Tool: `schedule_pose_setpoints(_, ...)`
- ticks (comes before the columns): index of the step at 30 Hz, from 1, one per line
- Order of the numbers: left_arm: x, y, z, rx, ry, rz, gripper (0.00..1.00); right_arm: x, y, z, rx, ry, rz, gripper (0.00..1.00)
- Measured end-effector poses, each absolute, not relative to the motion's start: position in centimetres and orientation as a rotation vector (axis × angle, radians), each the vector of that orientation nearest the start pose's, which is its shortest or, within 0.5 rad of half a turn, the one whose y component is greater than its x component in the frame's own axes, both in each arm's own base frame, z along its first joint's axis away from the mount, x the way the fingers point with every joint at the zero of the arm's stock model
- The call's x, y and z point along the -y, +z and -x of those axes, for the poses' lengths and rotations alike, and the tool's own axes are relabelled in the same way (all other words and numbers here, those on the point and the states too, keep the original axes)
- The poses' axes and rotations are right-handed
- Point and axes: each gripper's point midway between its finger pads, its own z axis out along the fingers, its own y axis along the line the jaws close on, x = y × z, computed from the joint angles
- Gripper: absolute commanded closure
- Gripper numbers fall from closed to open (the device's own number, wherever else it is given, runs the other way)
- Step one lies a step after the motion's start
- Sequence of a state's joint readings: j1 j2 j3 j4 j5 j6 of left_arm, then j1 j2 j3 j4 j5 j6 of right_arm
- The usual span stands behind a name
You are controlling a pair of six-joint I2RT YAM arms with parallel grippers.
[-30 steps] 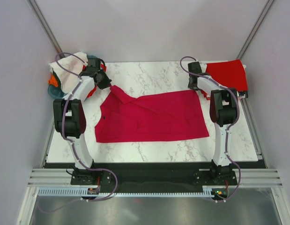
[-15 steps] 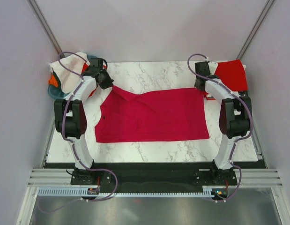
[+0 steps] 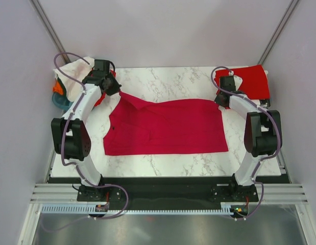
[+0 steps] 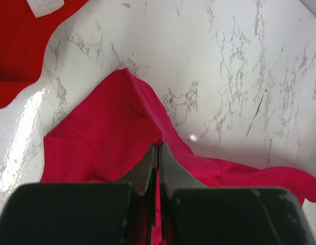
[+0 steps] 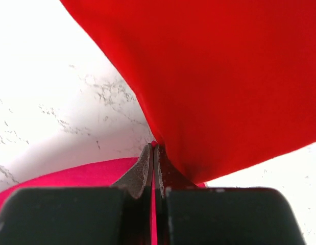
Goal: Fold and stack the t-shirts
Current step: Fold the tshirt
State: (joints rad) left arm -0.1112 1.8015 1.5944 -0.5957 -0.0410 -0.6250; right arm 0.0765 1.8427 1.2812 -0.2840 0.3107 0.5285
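Observation:
A crimson-magenta t-shirt (image 3: pixel 165 127) lies spread across the marble table, collar end at the left. My left gripper (image 3: pixel 117 91) is shut on its far left corner; the left wrist view shows the cloth (image 4: pixel 106 138) pinched between the closed fingers (image 4: pixel 145 171). My right gripper (image 3: pixel 220 99) is shut on the shirt's far right corner; the right wrist view shows a magenta edge (image 5: pixel 71 176) at the closed fingers (image 5: pixel 142 173). A folded bright red t-shirt (image 3: pixel 249 80) lies at the far right corner, and fills the upper right of the right wrist view (image 5: pixel 224 76).
A round teal basket (image 3: pixel 59 99) at the far left holds white (image 3: pixel 71 76) and orange (image 3: pixel 57 87) shirts. Another red cloth (image 4: pixel 25 41) lies by the left gripper. Grey walls close in both sides.
Both grippers have risen. The right arm has swung to the right, the left arm has lifted.

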Motion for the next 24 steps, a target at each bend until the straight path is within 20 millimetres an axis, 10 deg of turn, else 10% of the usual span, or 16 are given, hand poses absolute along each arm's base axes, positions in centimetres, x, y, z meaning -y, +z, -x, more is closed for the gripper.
schedule_pose_setpoints(24, 7.7, 14.7, -43.3, -2.385, -0.283, 0.893, 0.98, 1.8, 10.9, -42.7, -2.166, -0.01, -0.78, 1.0)
